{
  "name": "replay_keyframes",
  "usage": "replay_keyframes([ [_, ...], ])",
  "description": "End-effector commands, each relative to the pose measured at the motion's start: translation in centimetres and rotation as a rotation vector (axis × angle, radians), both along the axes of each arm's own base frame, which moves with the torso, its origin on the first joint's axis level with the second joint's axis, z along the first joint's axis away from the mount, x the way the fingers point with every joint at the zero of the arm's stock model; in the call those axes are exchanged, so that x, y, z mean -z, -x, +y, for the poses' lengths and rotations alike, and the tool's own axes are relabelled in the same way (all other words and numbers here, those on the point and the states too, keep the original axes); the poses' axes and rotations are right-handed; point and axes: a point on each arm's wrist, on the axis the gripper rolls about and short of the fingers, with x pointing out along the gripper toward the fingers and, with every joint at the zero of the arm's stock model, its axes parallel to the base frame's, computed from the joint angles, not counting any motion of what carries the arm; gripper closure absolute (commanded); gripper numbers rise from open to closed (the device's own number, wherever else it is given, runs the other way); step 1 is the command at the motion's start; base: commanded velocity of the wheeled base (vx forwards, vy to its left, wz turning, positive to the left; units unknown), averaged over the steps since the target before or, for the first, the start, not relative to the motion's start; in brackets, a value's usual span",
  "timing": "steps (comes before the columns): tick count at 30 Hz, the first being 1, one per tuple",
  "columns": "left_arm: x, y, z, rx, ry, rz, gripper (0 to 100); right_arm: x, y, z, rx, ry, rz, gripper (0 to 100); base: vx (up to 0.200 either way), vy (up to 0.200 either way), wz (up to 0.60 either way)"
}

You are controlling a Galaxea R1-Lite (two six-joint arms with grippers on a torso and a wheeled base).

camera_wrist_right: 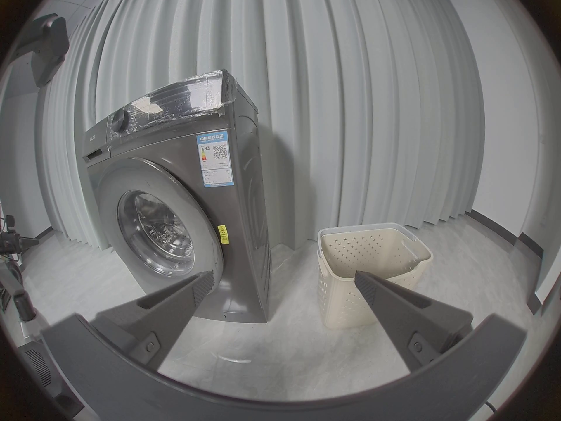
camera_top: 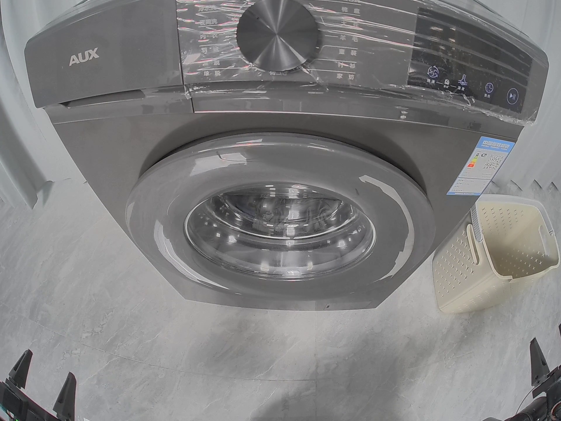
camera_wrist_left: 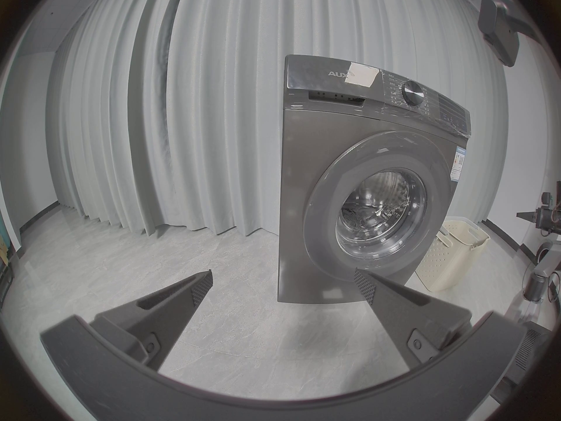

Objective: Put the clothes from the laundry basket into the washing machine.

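left gripper [camera_wrist_left: 282, 273]: fingers wide apart, holding nothing, high above the floor [camera_top: 175, 334] | right gripper [camera_wrist_right: 284, 273]: wide apart, holding nothing | washing machine [camera_top: 280, 229]: ahead of both, round door shut | laundry basket [camera_top: 461, 264]: upright on the floor, just beside the machine's right front corner, not touching

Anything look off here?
The basket looks empty: no clothes show in the visible part of its inside. The washer door is shut, so nothing could go in yet. Wrinkled plastic film wraps the controls.
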Motion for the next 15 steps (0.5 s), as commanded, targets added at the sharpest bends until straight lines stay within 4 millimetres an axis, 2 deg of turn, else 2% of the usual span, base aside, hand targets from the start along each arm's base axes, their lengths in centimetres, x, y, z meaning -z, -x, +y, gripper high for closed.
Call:
replay_keyframes([
  [1, 0.47, -0.05, 0.00, -0.001, 0.001, 0.008, 0, 0.50, -0.11, -0.01, 0.003, -0.003, 0.015, 0, 0.000, 0.000, 0.00],
  [6, 0.47, -0.05, 0.00, -0.001, 0.000, 0.008, 0, 0.79, -0.13, 0.02, -0.013, 0.010, 0.044, 0, 0.000, 0.000, 0.00],
  [7, 0.47, -0.05, 0.00, -0.001, 0.000, 0.008, 0, 1.36, -0.13, 0.06, -0.038, 0.029, 0.100, 0, 0.000, 0.000, 0.00],
  [15, 0.47, -0.05, 0.00, -0.001, 0.001, 0.008, 0, 1.31, -0.13, 0.08, -0.050, 0.042, 0.096, 0, 0.000, 0.000, 0.00],
])
